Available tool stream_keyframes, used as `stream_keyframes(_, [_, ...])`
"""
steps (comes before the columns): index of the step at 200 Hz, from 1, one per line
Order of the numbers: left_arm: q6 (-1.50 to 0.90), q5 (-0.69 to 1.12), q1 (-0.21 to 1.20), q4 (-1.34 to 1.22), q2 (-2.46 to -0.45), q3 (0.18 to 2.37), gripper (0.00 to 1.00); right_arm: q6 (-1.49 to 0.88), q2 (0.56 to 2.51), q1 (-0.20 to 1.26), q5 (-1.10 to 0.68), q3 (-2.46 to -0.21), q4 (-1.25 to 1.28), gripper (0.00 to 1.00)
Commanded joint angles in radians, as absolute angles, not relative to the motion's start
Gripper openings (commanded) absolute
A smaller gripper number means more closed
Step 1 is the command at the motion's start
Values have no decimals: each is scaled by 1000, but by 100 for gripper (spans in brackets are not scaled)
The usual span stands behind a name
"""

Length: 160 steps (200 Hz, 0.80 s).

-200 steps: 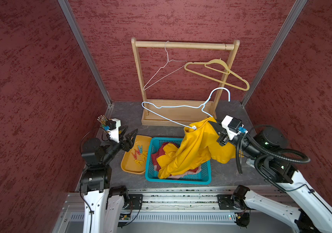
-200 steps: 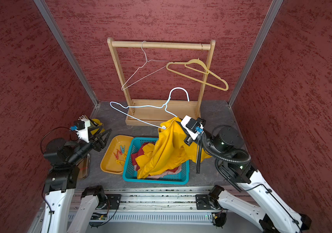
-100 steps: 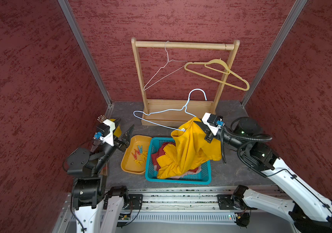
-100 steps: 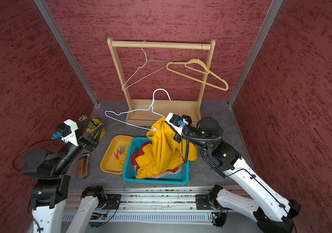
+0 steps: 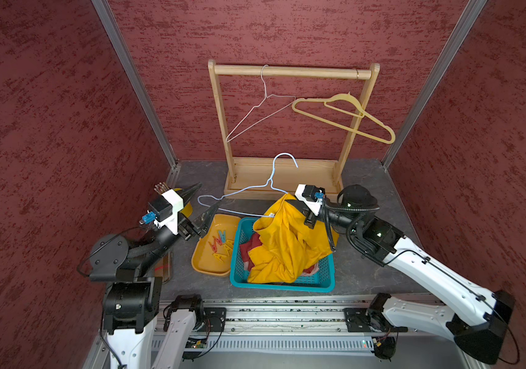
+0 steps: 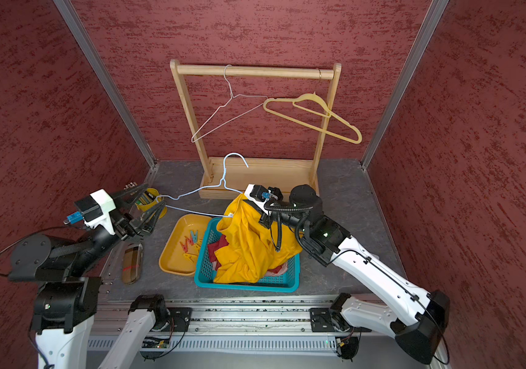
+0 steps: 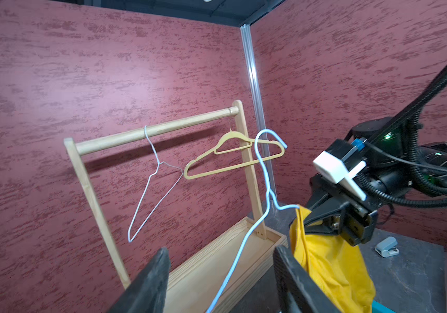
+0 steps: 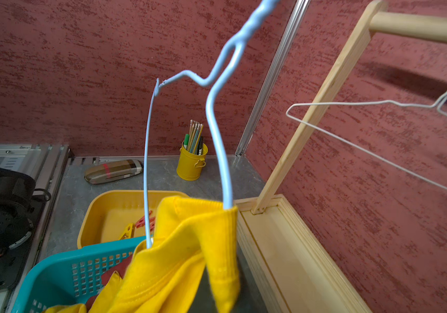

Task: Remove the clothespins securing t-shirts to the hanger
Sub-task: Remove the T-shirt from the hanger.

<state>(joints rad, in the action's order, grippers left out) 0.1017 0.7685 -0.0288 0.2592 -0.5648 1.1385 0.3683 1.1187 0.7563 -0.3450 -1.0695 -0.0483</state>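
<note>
A light blue wire hanger (image 5: 249, 188) carries a mustard yellow t-shirt (image 5: 287, 242) that drapes into a teal basket (image 5: 282, 284). My right gripper (image 5: 295, 206) is shut on the shirt's collar where the hanger's arm enters it (image 7: 305, 220); the cloth hides its fingertips. My left gripper (image 5: 206, 199) is open, and the hanger's bare far end lies below its fingers without touching them. A dark red t-shirt (image 5: 250, 247) and a pale one (image 5: 309, 270) lie in the basket. Several clothespins (image 5: 220, 242) rest in a yellow tray (image 5: 206, 268).
A wooden rack (image 5: 290, 72) stands at the back with a white wire hanger (image 5: 263, 111) and a yellow plastic hanger (image 5: 344, 118). A yellow cup of pencils (image 8: 191, 165) and a striped case (image 6: 132, 263) sit by the left arm. Red walls close in on three sides.
The right arm has swung left, carrying the hanger and yellow t-shirt with it. The left gripper has risen and now stands above the hanger's free end.
</note>
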Motion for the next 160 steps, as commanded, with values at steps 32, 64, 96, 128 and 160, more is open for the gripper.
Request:
stream_keyframes(32, [-21, 852, 12, 267, -710, 1144, 60, 241, 1156, 753, -486, -988, 133, 0])
stream_keyframes(64, [16, 830, 141, 305, -786, 1101, 59, 209, 1183, 758, -531, -969, 166, 0])
stream_keyframes(96, [152, 724, 303, 409, -861, 1108, 59, 202, 1185, 759, -548, -944, 199, 0])
stream_keyframes(128, [230, 686, 369, 513, -933, 1150, 59, 188, 1221, 767, -571, -948, 205, 0])
stream_keyframes(160, [224, 748, 373, 498, -962, 1154, 57, 202, 1235, 773, -561, -946, 210, 0])
